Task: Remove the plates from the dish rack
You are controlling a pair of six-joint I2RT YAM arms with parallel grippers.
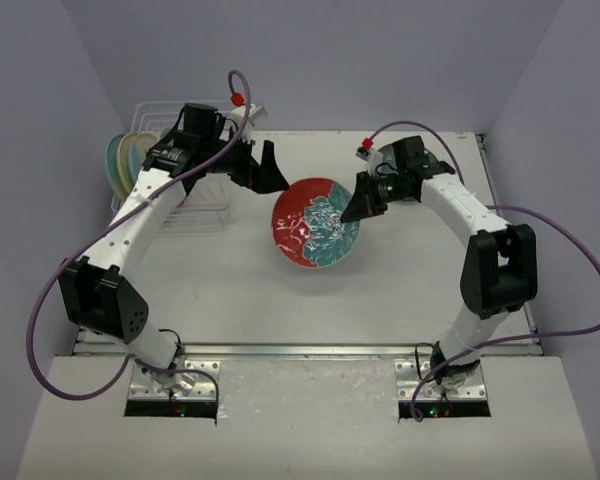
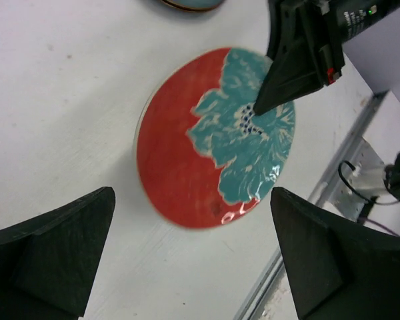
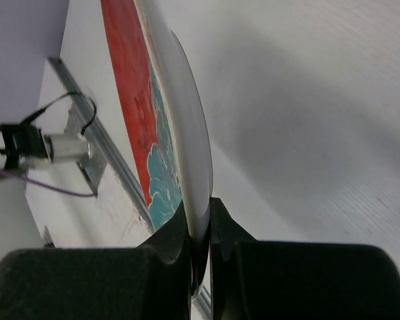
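One red plate with a teal-and-white patch [image 1: 315, 222] is gripped at its right rim by the right gripper [image 1: 363, 208]. In the right wrist view the fingers [image 3: 177, 250] are seen pinched shut on the rim, with the plate edge-on between them. The plate is held near the middle of the bench, slightly toward the far edge. It cannot be told whether its far side touches the surface. Being round, it has no long axis. Its glazed face is turned upward, with the red part toward the left edge of the bench and the teal part toward the right gripper.

The left gripper [image 1: 260, 172] is held just left of the plate, with its jaws spread wide and nothing between them.

One white wire dish rack [image 1: 200, 210] is seen at the far-left corner. At least two pale plates [image 1: 125, 165] are stood on edge in it; the exact count cannot be told.
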